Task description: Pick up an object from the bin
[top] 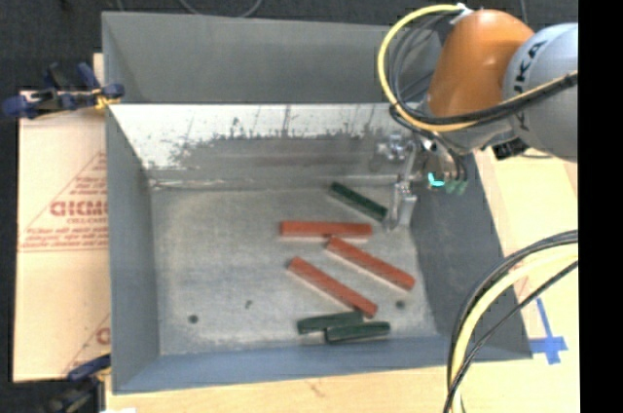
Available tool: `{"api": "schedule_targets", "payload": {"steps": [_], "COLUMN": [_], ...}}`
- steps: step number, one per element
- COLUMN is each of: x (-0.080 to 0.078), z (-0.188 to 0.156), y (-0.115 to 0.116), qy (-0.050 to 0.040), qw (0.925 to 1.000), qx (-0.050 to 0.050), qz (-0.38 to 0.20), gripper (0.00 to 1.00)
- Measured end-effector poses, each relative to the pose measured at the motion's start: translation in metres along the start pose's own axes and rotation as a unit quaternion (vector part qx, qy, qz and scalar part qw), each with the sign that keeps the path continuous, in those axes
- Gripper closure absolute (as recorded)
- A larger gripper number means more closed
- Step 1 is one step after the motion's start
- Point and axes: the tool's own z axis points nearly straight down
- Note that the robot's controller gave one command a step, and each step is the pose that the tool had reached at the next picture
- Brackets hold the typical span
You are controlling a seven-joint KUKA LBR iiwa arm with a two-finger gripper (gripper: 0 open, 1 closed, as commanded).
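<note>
The tool hangs low in the bin, close to its right wall and not far from the back right corner; from where I stand I cannot tell whether it is spread or pressed together. Just beside it, toward the left, lies a dark green bar, slanted, its near end almost under the tool. That looks the likeliest pick. To take it well, I'd say the tool should straddle the bar across its narrow width, centred away from the wall, and go down flat to the floor. Further out lie three red-brown bars, fanned toward the front, and two more dark green bars by the front wall.
</note>
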Motion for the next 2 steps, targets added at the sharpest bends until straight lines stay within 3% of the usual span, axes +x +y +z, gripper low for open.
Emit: {"api": "schedule_targets", "payload": {"steps": [1, 2], "x": [0.0146, 0.0118], "z": [0.0702, 0.0654], "y": [0.0257, 0.0241], "qy": [-0.0015, -0.0058], "qw": [1.0, 1.0], "qx": [-0.001, 0.001], "qz": [0.005, 0.005], "gripper": [0.0, 1.0]}}
